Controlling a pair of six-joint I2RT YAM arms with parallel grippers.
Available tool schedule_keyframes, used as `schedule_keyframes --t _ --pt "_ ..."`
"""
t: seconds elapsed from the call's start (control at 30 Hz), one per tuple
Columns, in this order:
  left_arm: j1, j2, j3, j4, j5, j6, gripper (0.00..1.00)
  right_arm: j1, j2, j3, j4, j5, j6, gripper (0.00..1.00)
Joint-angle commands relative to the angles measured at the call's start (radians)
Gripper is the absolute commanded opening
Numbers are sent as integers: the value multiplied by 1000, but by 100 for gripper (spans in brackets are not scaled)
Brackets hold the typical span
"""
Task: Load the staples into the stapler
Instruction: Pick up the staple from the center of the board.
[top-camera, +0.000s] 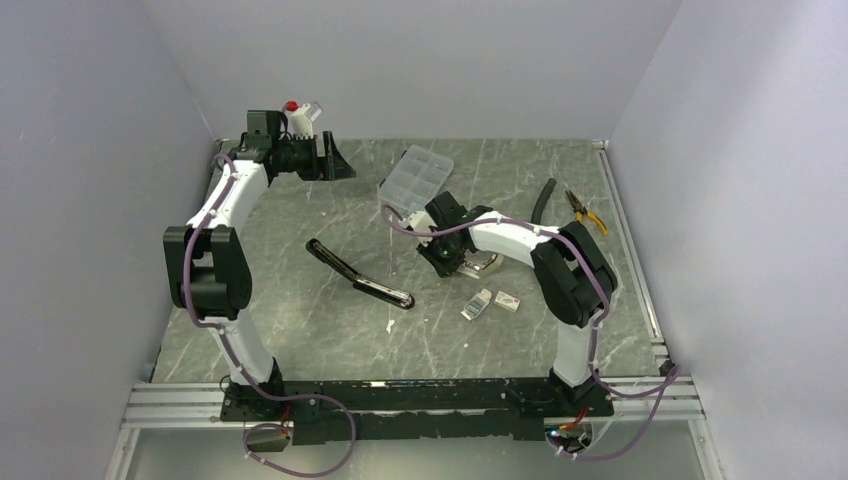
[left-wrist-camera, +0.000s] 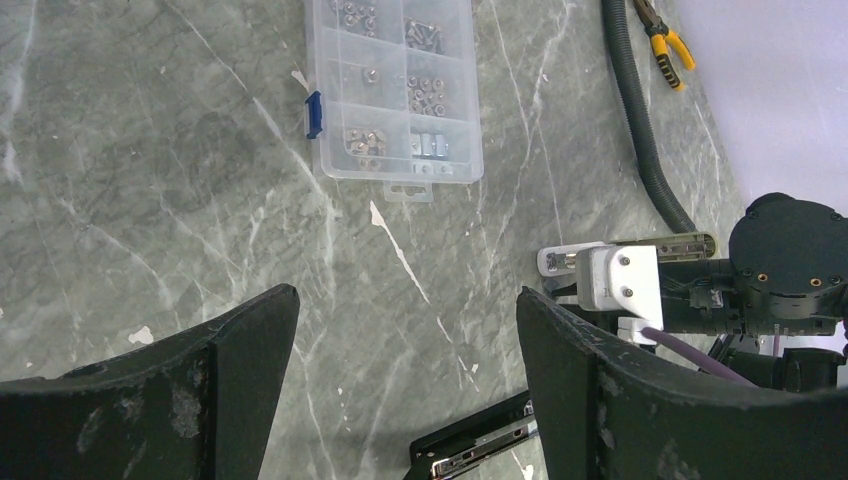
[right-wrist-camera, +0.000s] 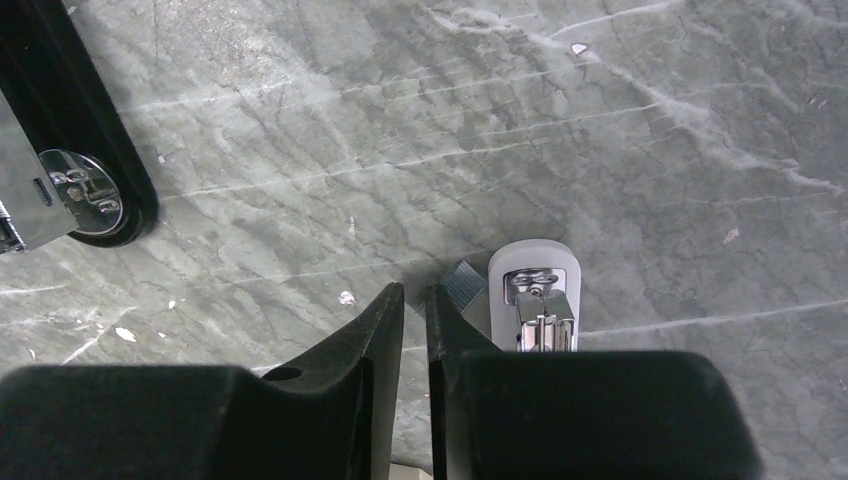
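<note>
At the upper left of the top view the left arm is raised above the far edge of the grey marbled tabletop (top-camera: 300, 335), and its left end effector (top-camera: 336, 160) stands wide, both dark fingers well apart with nothing between them (its own camera shows stone and one end of the black stapler in the gap). Toward the middle of the frame the black stapler (top-camera: 360, 279) lies opened out flat in a long shallow bend, its chrome channel facing up. Up and right of it, near the far edge, sits a clear compartment case (top-camera: 416, 177) with small metal parts in its cells. Just below the case, right of centre, the right arm bends down to the surface. The right end effector (right-wrist-camera: 412, 293) is drawn narrow, with only a thin slit left between its fingers and tabletop showing through it. A small grey scrap (right-wrist-camera: 462, 283) lies against the outer side of one finger, beside a pale rounded piece (right-wrist-camera: 530, 275) with chrome inside; what either one is I cannot tell. Lower right of centre, the white staple box (top-camera: 477, 304) lies in two pieces just beside each other, the staples themselves too small to pick out. Farther right lie a black ribbed hose (top-camera: 545, 200) and yellow-handled pliers (top-camera: 586, 213).
</note>
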Motion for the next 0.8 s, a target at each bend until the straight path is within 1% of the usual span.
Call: schedule_keyframes --t 0.0,0.1,0.43,0.77 --pt "6 -17 24 10 26 4 85 2 -20 29 17 45 -7 18" --pt "5 -12 32 3 28 4 85 2 -24 27 20 49 -9 19" --pt "4 -7 27 12 30 4 86 2 -61 12 38 67 -13 24" --pt "5 3 32 13 33 4 87 2 -61 11 39 77 -15 23"
